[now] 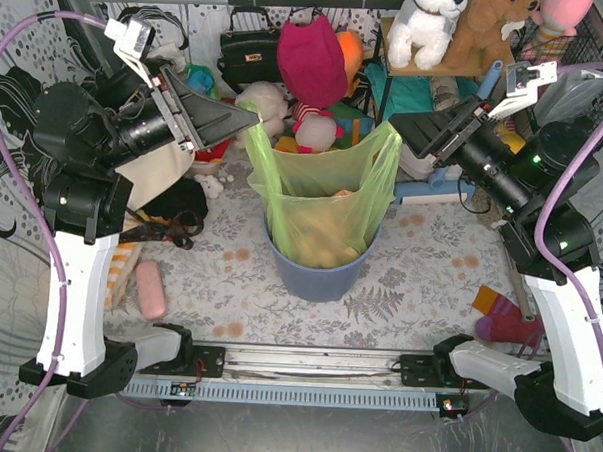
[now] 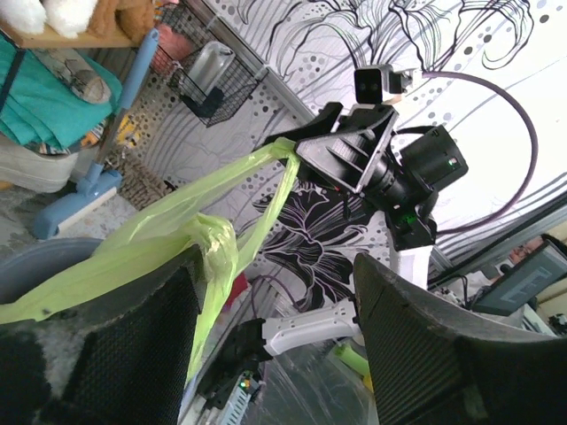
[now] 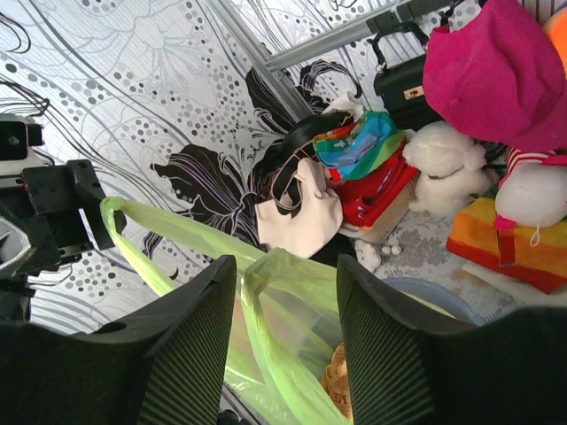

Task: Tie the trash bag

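Observation:
The light-green trash bag [image 1: 323,192] stands in a blue-grey round bin [image 1: 319,277] at the table's middle, with crumpled brown paper [image 1: 326,237] showing through it. Its two top handles are pulled up and apart. My left gripper [image 1: 254,117] is at the left handle. In the left wrist view it [image 2: 275,261] is wide open, and the handle [image 2: 213,239] is draped against one finger [image 2: 133,336]. My right gripper [image 1: 394,125] is at the right handle. In the right wrist view it [image 3: 285,264] is open, with the handle loop [image 3: 266,292] between the fingers, not pinched.
A cream tote bag [image 1: 149,174] with dark straps lies left of the bin. A pink object [image 1: 151,288] lies at front left and a red-orange sock [image 1: 503,317] at front right. Plush toys [image 1: 314,61], a black handbag [image 1: 249,49] and a shelf crowd the back.

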Tool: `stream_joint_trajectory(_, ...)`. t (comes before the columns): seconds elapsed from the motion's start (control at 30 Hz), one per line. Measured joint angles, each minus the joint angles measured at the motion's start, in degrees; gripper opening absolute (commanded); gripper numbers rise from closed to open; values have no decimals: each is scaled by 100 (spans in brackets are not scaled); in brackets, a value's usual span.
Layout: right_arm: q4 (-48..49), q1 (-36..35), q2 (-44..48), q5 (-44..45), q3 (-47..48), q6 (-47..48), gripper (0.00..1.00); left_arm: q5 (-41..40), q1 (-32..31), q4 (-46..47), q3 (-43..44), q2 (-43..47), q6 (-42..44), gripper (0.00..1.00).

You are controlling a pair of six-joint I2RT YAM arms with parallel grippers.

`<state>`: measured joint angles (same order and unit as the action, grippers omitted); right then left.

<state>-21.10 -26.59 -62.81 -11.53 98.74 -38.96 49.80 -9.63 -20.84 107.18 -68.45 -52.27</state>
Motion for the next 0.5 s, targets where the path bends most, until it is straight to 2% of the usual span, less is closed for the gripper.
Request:
stream_joint_trajectory(0.13, -101, 0, 92, -2, 0, -4, 47, -120, 0, -328, 378, -129, 188, 75)
stream_joint_trajectory(0.27, -179, 0, 170, -17, 0, -26, 40, -302, 0, -632, 734, -179, 415, 76)
stream_joint_trajectory(0.5, -192, 0, 184, -44, 0, -72, 17, -505, 0, -837, 1073, -291, 575, 75)
